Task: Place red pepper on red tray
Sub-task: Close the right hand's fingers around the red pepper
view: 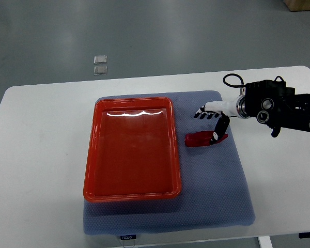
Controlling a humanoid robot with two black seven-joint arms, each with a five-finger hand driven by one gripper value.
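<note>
The red pepper (205, 139) lies just under the right hand (213, 120), whose fingers spread loosely, apparently poised to grasp it.

A mat (217, 201) lies on the middle of the table (36, 155), reaching its near edge. The tray (133, 150) sits on the mat's left half. The pepper (204, 139) lies on the mat, just right of the tray, toward the far edge. The right hand (213, 118) is over the pepper, touching it.
</note>
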